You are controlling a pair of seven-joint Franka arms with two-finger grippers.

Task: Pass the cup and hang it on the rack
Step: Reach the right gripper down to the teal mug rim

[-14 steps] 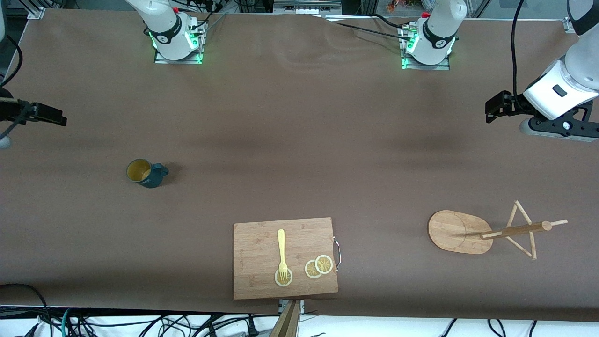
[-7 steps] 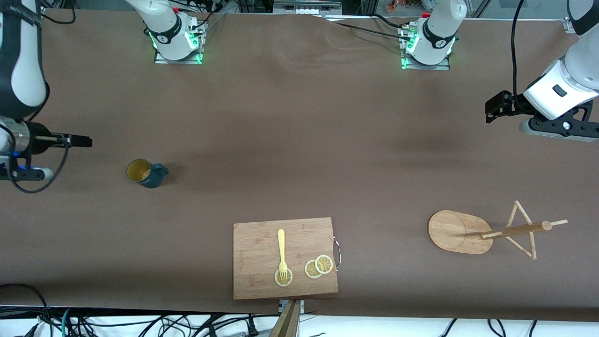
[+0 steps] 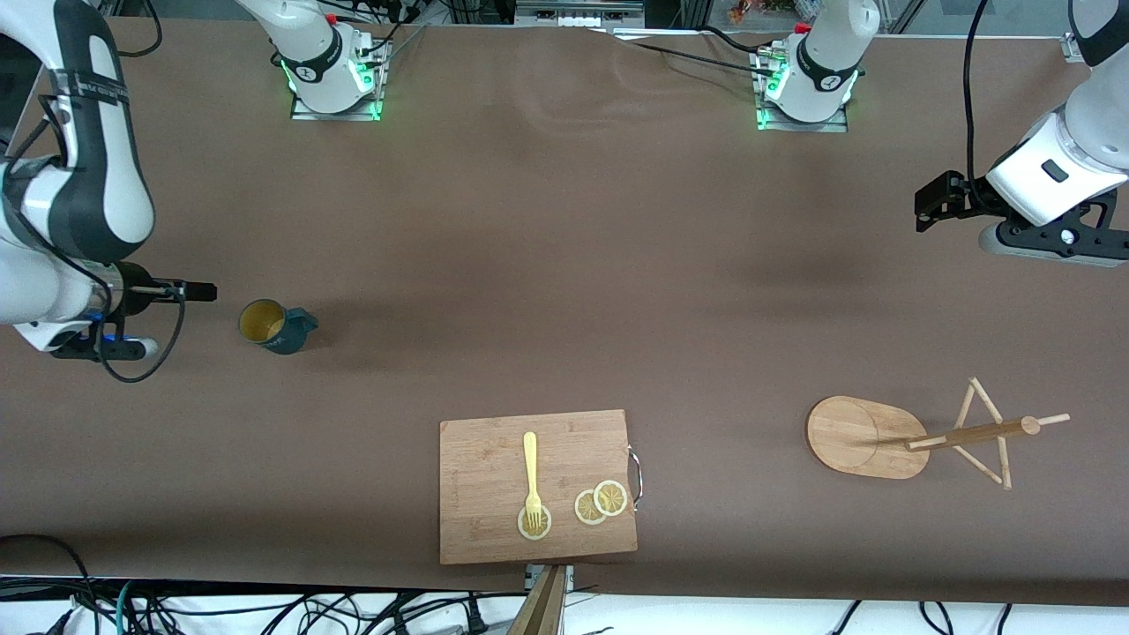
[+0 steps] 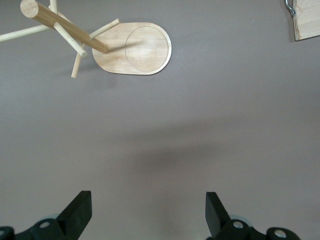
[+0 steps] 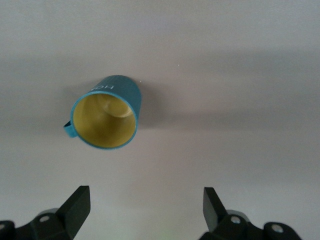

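- Front view: the cup (image 3: 275,327) stands upright on the brown table (image 3: 547,265) toward the right arm's end, its yellow inside open upward and its handle turned toward the table's middle.
- Front view: the right gripper (image 3: 198,290) hangs just beside the cup, apart from it, at the right arm's end of the table; from this angle its fingers' spread cannot be told.
- Front view: the rack (image 3: 917,435) stands toward the left arm's end, nearer to the front camera than the left gripper (image 3: 937,199), its pegs bare.
- Front view: a cutting board (image 3: 538,486) lies near the front edge at the table's middle, bearing a yellow fork (image 3: 531,472) and lemon slices (image 3: 601,502); the fork's tines rest on one slice.
- Front view: the left arm waits, its gripper up over bare table at its own end.
- Left wrist view: the left gripper (image 4: 145,212) has its fingers spread wide with nothing between them; the rack (image 4: 107,45) and a corner of the cutting board (image 4: 306,20) show on the table.
- Right wrist view: the right gripper (image 5: 145,207) has its fingers spread wide and empty; the cup (image 5: 106,113) sits on the table, clear of both fingers.
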